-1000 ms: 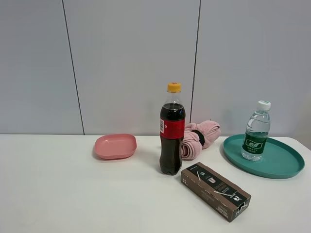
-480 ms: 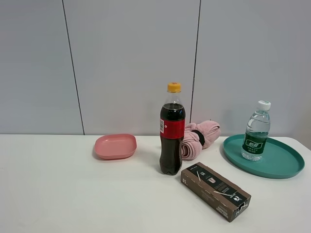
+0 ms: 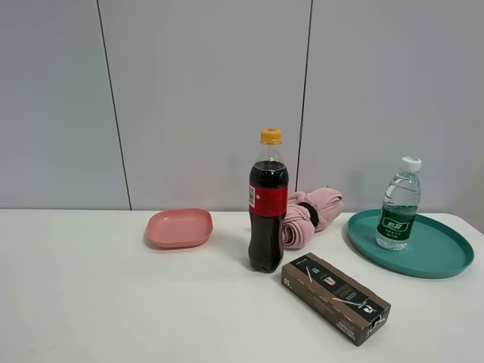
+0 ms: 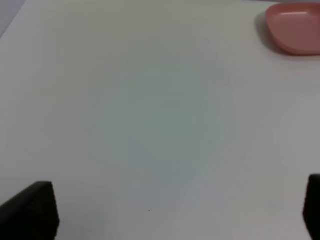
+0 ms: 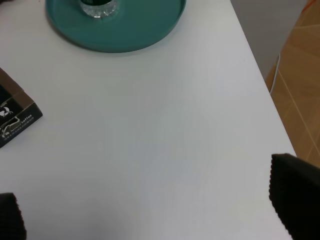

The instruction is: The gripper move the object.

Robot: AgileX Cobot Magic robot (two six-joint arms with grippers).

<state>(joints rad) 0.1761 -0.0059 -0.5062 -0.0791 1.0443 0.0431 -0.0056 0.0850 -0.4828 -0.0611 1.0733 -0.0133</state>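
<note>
The object, a small clear water bottle (image 3: 398,204) with a white cap and green label, stands upright on the left part of a teal tray (image 3: 435,261) at the table's right. The right wrist view catches only the bottle's base (image 5: 99,6) on the tray (image 5: 120,35). My right gripper (image 5: 152,205) hangs open over bare table well short of the tray, with nothing between its black fingertips (image 5: 295,190). Over bare table near the pink dish, my left gripper (image 4: 170,210) is open and holds nothing. Neither arm shows in the exterior high view.
A tall cola bottle (image 3: 268,204) stands mid-table, with a pink dish (image 3: 180,227) to its left and a rolled pink cloth (image 3: 310,212) behind. A dark brown box (image 3: 335,296) lies in front of the tray. The table's right edge (image 5: 260,70) drops to wooden floor.
</note>
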